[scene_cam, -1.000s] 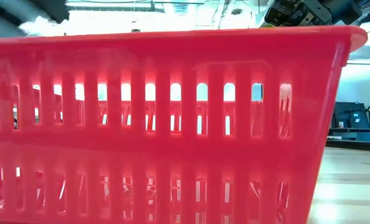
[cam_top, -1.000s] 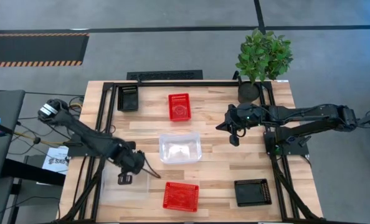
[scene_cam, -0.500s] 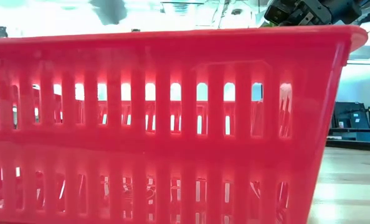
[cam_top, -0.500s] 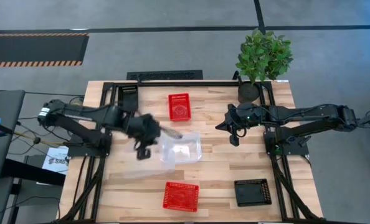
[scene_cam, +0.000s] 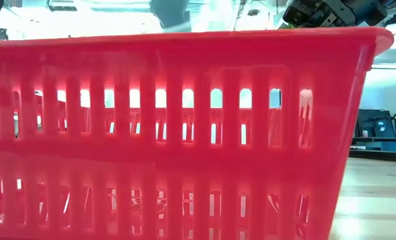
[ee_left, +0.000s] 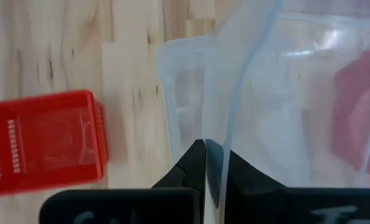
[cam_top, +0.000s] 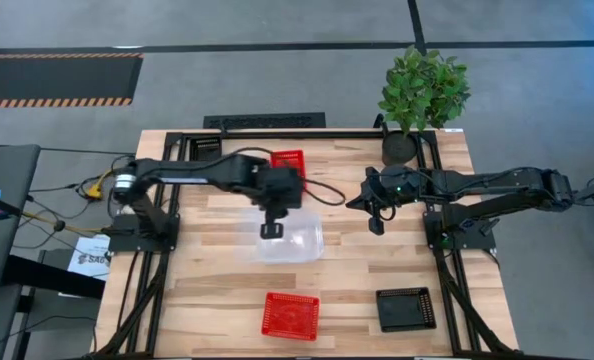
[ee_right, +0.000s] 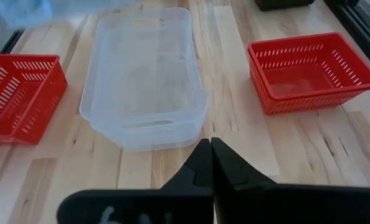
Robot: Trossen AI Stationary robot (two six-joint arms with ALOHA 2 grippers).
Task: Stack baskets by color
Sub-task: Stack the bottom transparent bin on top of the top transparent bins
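Note:
My left gripper [cam_top: 270,231] hangs over the table's middle, shut on a clear basket [ee_left: 266,93]. That basket hovers over a second clear basket [cam_top: 302,240], which rests by its bottom on the table. One red basket [cam_top: 288,160] stands at the far middle, partly under my left arm. Another red basket [cam_top: 290,315] stands at the near middle and fills the low view [scene_cam: 178,133]. A black basket [cam_top: 405,308] sits near right, and another [cam_top: 206,148] far left. My right gripper [cam_top: 377,225] waits shut to the right of the clear baskets. My left gripper pinches the clear basket's side wall at its rim [ee_left: 227,124] between its two fingers. The wall passes between them, one finger on each face. The fingers come steeply from above. The basket is lifted clear and hangs tilted over the clear basket on the table.
A potted green plant [cam_top: 422,90] stands at the far right corner. A dark frame [cam_top: 277,133] runs along the table's far and side edges. Bare wood lies at the near left [cam_top: 197,300], and between the near red and black baskets.
My left gripper has swung from the near left of the table up and toward the far right, turning as it went. It has carried the clear basket off the wood to above the middle clear basket. It stays shut on it.

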